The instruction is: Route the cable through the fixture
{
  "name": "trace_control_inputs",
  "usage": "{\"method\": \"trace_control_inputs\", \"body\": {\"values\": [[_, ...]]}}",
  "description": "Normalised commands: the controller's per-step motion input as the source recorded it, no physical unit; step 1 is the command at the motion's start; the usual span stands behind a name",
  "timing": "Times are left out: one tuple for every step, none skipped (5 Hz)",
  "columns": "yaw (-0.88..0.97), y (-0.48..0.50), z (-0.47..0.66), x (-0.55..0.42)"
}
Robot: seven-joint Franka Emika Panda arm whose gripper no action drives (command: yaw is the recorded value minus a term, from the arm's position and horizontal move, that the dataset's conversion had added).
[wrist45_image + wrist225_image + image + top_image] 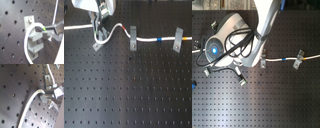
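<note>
No readable text, labels, brands, numbers or signs in any view

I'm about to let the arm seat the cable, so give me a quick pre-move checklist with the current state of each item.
1. Gripper holds the long thin white cable: ok, the jaws are pinched on it in the first wrist view.
2. Cable seated between the prongs of the small grey metal diagonal fixture: not ok, it loops around the outside.
3. Cable runs through the two slimmer grey clips: ok in the first exterior view.
4. Slack near the fixture: ok, a loop shows.
5. Fixture fastened to the black perforated board: ok, a bolt head shows on its base plate.
</note>
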Motion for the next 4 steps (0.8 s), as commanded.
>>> {"method": "trace_control_inputs", "body": {"values": [[0.0, 0.032, -0.75, -0.161], [0.0, 0.189, -0.75, -0.214], [0.0, 0.031, 0.0, -0.175], [0.1, -0.267, 0.08, 0.096]]}}
